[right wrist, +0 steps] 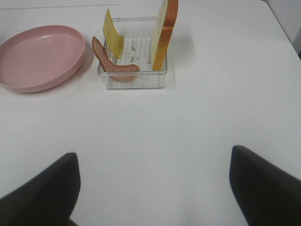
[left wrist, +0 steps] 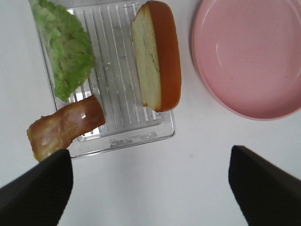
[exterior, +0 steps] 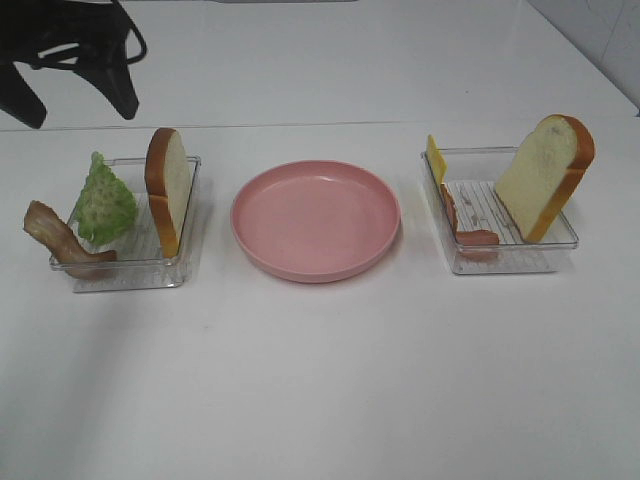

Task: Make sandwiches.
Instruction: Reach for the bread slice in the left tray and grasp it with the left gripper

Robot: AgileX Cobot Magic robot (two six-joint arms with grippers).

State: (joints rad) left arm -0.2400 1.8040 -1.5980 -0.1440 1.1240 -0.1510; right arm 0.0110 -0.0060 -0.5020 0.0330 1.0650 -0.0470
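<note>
Exterior view. The plate (exterior: 315, 215) sits at centre frame.

The left tray (exterior: 125, 272), left of centre, holds:
- left bread (exterior: 167, 190), on edge along the tray's right wall
- lettuce (exterior: 103, 203), upright at the tray's back left
- bacon (exterior: 60, 240), hanging over the left rim

The right tray (exterior: 505, 262), right of centre, holds:
- right bread (exterior: 545, 175), leaning at the tray's right side
- cheese (exterior: 435, 158), standing at the upper-left corner
- ham (exterior: 462, 228), slumped along the left wall

All ingredients are in the trays, unstacked.

Left gripper (left wrist: 150, 188): fingers spread wide, gripping nothing, above the table just beside the left tray.

Right gripper (right wrist: 153, 188): fingers spread wide, gripping nothing, above the table, well apart from the right tray.
</note>
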